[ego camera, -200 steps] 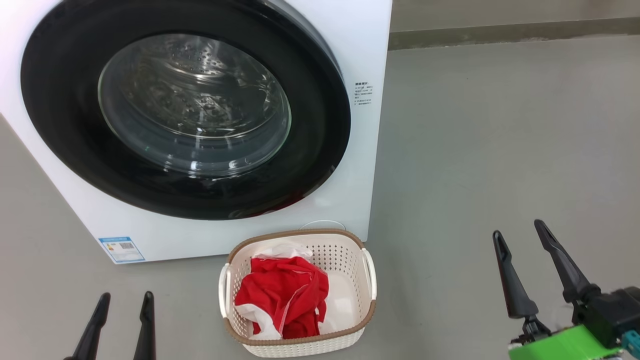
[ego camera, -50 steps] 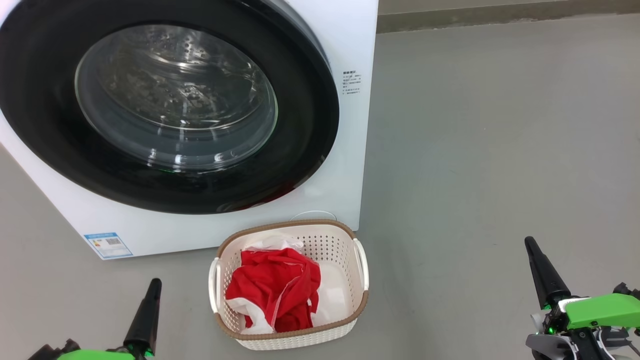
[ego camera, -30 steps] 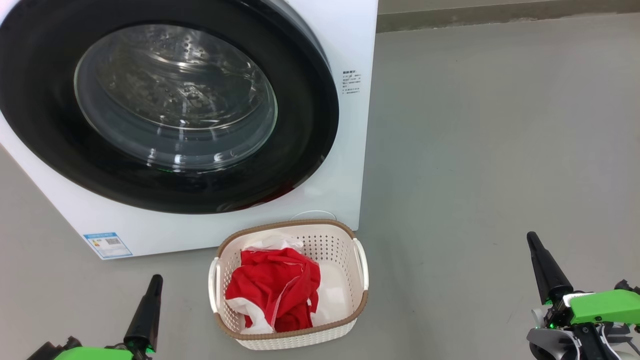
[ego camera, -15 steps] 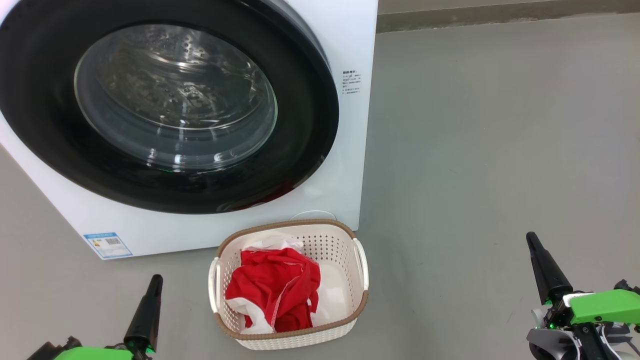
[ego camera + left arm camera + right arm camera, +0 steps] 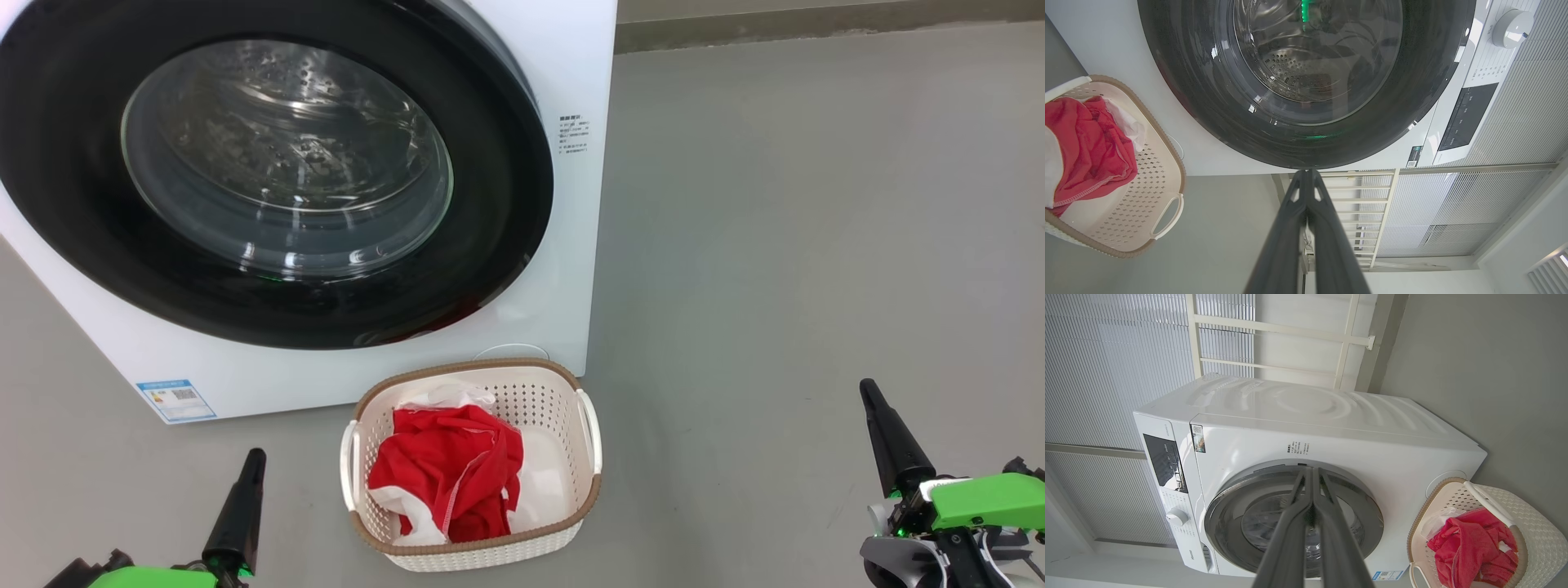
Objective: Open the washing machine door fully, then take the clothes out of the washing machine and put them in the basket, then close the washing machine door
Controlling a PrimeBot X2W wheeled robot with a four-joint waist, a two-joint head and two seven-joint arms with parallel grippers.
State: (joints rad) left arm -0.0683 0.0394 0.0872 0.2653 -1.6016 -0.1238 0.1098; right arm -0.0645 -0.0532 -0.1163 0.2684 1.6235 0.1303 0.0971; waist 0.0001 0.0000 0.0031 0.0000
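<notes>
Left tool [image 5: 254,457] sits at the lower left of the head frame, its dark fingers pressed together, pointing up and holding nothing. Right tool [image 5: 869,392] stands at the lower right, likewise pressed together and empty, well apart from everything else on the grey floor [image 5: 816,245].

Upper left of the frame is taken by the washing machine [image 5: 575,65], white, with a small blue label sticker [image 5: 177,399] low on its front. The washing machine door [image 5: 506,204] lies shut against it, and the steel drum shows through the glass.

At the bottom centre, just in front of the machine's lower right corner, stands the basket [image 5: 490,562] on the floor. The clothes [image 5: 445,474] lie inside it, a red heap with white trim toward its left side.

In each wrist view the fingers meet at their tips, over the door's rim.
</notes>
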